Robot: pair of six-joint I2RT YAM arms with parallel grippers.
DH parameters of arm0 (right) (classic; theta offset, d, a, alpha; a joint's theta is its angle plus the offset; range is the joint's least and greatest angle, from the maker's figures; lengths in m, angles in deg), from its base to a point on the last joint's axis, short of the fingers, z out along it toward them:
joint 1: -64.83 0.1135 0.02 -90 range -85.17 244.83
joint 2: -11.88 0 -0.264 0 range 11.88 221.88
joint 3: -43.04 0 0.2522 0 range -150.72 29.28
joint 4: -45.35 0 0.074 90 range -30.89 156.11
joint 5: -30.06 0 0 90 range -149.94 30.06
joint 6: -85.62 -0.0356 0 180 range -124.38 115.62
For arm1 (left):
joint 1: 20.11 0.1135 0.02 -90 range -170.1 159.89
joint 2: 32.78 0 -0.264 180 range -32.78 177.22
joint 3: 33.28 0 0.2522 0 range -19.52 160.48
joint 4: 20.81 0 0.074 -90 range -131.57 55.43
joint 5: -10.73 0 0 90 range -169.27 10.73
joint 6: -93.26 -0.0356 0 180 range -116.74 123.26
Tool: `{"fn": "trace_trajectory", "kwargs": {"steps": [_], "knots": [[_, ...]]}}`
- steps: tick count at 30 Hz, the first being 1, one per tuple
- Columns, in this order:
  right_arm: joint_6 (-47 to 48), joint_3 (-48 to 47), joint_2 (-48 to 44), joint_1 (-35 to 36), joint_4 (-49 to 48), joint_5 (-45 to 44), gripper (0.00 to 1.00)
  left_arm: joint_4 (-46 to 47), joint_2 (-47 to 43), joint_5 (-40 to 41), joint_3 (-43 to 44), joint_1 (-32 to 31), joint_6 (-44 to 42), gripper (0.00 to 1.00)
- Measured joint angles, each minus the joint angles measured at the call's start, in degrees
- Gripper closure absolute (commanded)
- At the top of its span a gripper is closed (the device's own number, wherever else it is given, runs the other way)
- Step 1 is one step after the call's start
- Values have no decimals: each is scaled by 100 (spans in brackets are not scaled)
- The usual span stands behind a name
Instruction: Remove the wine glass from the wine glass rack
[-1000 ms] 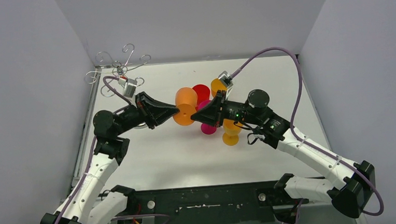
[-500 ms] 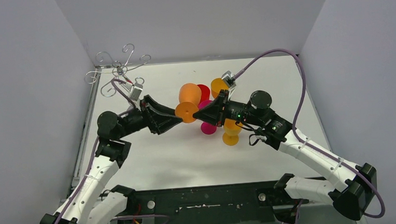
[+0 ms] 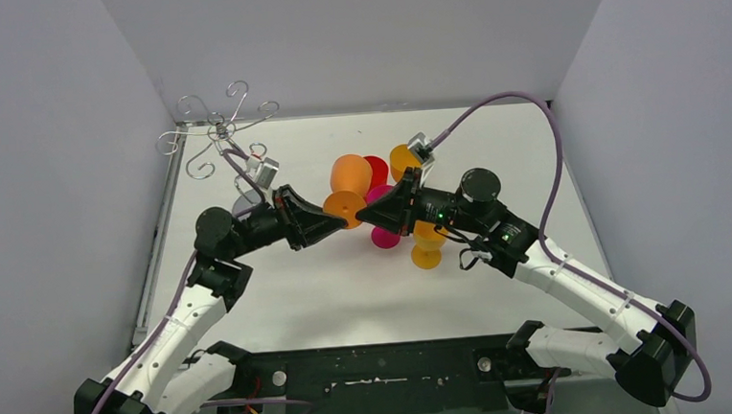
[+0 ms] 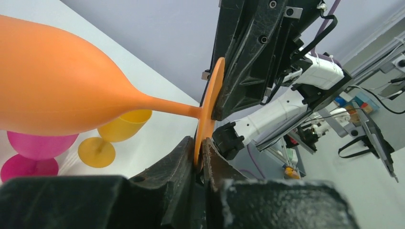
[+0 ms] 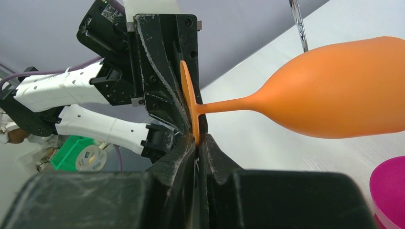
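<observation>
An orange wine glass (image 3: 351, 173) lies on its side in the air, clear of the silver wire rack (image 3: 215, 130) at the far left. My left gripper (image 3: 341, 222) is shut on the lower edge of the glass's foot disc (image 4: 210, 105); its own view shows the disc clamped between the fingers of this gripper (image 4: 199, 143). My right gripper (image 3: 375, 211) is shut on the right edge of the same foot, as its own view of the gripper (image 5: 197, 138) shows. The bowl (image 5: 344, 90) points away toward the back wall.
On the table behind and under the grippers stand a red glass (image 3: 375, 167), a yellow glass (image 3: 402, 157), a magenta glass (image 3: 384, 236) and an orange-yellow glass (image 3: 428, 243). The rack's round base (image 3: 244, 205) sits behind my left arm. Grey walls close in on three sides.
My left arm has moved a little to the right and down. The right arm has barely moved.
</observation>
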Motion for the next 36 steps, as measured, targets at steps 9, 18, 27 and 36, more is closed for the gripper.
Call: {"fn": "trace_trajectory", "kwargs": {"steps": [9,18,27,36], "knots": [[39,35,35,15,13,-50,84,280,125,24,-127,-59,181,100],[87,35,35,52,24,-87,62,286,-105,-22,-385,-212,-57,100],[275,-85,24,52,332,-264,44,-37,-586,55,-629,-251,-890,100],[415,-398,-151,-289,761,-640,38,844,-1110,-566,-1644,-264,-1469,100]]}}
